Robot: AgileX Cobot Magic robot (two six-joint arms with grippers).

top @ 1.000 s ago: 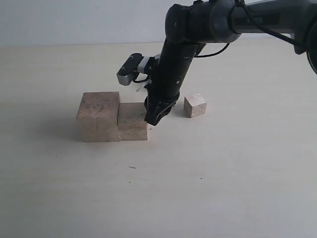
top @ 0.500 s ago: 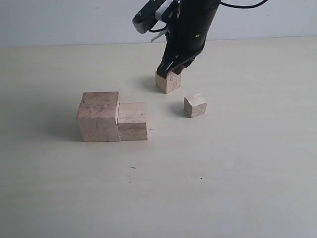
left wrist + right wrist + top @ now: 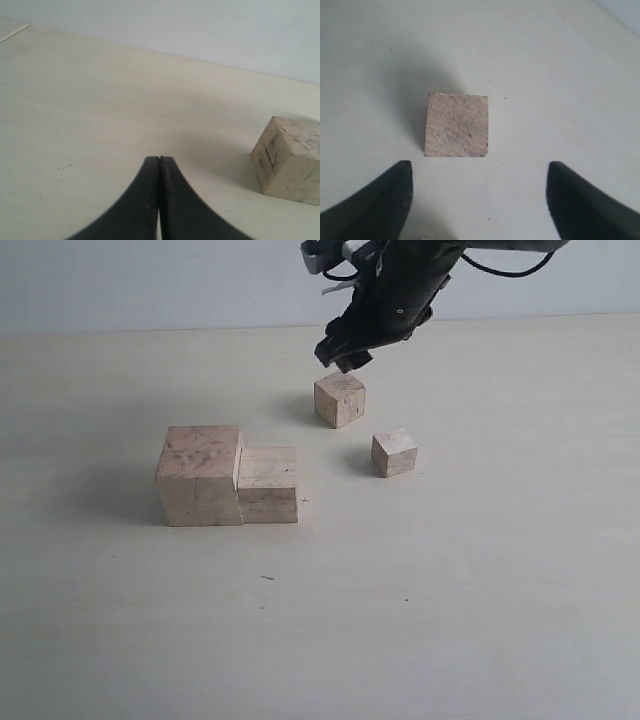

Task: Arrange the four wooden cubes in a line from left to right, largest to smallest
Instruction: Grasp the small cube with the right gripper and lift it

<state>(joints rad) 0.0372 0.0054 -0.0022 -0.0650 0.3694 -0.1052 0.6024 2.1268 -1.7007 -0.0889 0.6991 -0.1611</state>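
The largest cube [image 3: 200, 475] and the second-largest cube [image 3: 268, 485] stand touching, side by side, left of centre. Farther back, apart from them, is the third cube [image 3: 340, 400], with the smallest cube [image 3: 394, 453] to its right and nearer. My right gripper [image 3: 345, 355] hovers just above the third cube. It is open [image 3: 480, 167], and that cube [image 3: 456, 125] lies on the table ahead of the fingertips, untouched. My left gripper [image 3: 159, 159] is shut on nothing, high over the table. A wooden cube [image 3: 290, 160] sits off to its side.
The pale table [image 3: 450, 590] runs wide in front of the cubes and to both sides. A light wall [image 3: 150, 280] bounds it at the back. The right arm [image 3: 420, 270] comes in from the upper right above the third cube.
My right gripper left the spot beside the second-largest cube, went back to the third cube, and now stands lifted clear of it. The third cube stays on the table.
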